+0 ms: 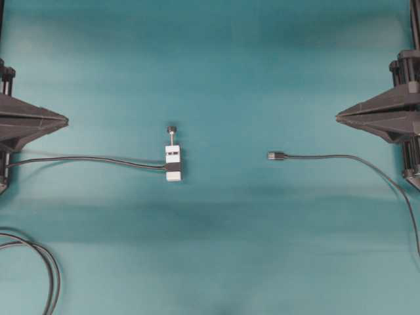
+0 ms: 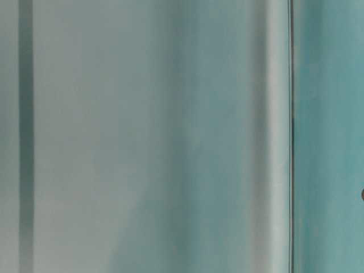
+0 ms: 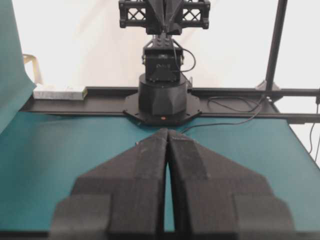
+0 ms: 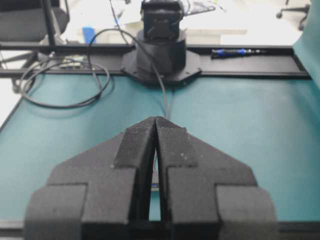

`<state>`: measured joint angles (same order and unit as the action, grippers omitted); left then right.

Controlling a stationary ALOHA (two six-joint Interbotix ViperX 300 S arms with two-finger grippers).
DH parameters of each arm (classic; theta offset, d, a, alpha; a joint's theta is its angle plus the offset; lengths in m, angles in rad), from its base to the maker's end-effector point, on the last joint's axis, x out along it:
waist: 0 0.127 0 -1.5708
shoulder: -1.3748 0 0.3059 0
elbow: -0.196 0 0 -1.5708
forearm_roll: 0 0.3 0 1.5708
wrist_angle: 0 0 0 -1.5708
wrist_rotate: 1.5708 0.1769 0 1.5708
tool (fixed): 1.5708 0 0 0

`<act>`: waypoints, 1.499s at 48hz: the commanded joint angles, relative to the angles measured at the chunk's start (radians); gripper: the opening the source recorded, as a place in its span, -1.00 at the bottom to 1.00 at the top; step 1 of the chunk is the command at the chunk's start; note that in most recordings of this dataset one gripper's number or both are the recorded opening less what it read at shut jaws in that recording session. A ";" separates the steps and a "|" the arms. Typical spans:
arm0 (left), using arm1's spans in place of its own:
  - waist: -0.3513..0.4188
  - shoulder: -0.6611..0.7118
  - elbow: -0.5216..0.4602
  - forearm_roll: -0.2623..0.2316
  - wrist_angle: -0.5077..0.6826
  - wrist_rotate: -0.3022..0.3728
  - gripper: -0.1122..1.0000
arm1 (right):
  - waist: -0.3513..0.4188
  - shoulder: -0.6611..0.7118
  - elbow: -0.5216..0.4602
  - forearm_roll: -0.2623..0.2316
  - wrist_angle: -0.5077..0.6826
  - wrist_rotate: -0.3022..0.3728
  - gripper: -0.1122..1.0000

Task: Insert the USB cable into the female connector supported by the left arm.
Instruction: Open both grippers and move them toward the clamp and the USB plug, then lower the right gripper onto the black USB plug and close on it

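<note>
Surface: teal bench (image 1: 262, 79), evenly lit.
Female connector (image 1: 173, 162): laid left of centre, unsupported, its cable trailed leftward.
USB cable (image 1: 341, 157): plug (image 1: 275, 155) laid right of centre, well apart from the connector.
Left end effector (image 1: 64, 120): clenched, nothing held.
Right end effector (image 1: 339, 118): clenched, nothing held.
Risk: the light connector may be dragged askew by its stiff cable when lifted, so alignment with the plug could be lost.

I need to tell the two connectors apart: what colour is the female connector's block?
White with a black band, the female connector shows best in the overhead exterior view.
</note>
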<state>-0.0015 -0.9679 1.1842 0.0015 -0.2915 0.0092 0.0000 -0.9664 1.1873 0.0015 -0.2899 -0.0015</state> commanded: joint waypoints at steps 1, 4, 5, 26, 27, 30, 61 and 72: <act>0.000 0.005 0.003 -0.006 -0.040 0.002 -0.77 | 0.003 0.002 -0.012 -0.009 -0.011 0.003 -0.75; -0.009 0.006 0.006 -0.006 -0.038 0.002 -0.72 | 0.003 0.002 -0.002 -0.011 -0.017 0.005 -0.75; -0.012 0.006 0.005 -0.006 -0.037 0.003 -0.73 | 0.003 0.002 0.002 -0.011 -0.017 0.006 -0.75; -0.025 0.222 -0.066 -0.006 0.077 0.000 -0.81 | 0.028 0.072 0.011 -0.011 0.026 0.035 -0.75; -0.025 0.230 -0.069 -0.006 0.078 0.000 -0.81 | 0.028 0.075 0.011 -0.012 0.026 0.035 -0.75; -0.021 0.253 -0.077 -0.006 0.078 -0.002 -0.81 | 0.028 0.080 0.011 -0.012 0.026 0.037 -0.75; 0.014 0.515 -0.152 -0.011 0.133 0.009 0.55 | 0.021 0.094 0.066 -0.012 0.040 0.092 -0.75; 0.038 0.598 -0.153 -0.009 0.023 0.074 0.58 | -0.003 0.221 0.078 -0.012 0.041 0.149 -0.75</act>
<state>0.0276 -0.3866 1.0523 -0.0077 -0.2132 0.0537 0.0031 -0.7931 1.2793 -0.0092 -0.2424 0.1396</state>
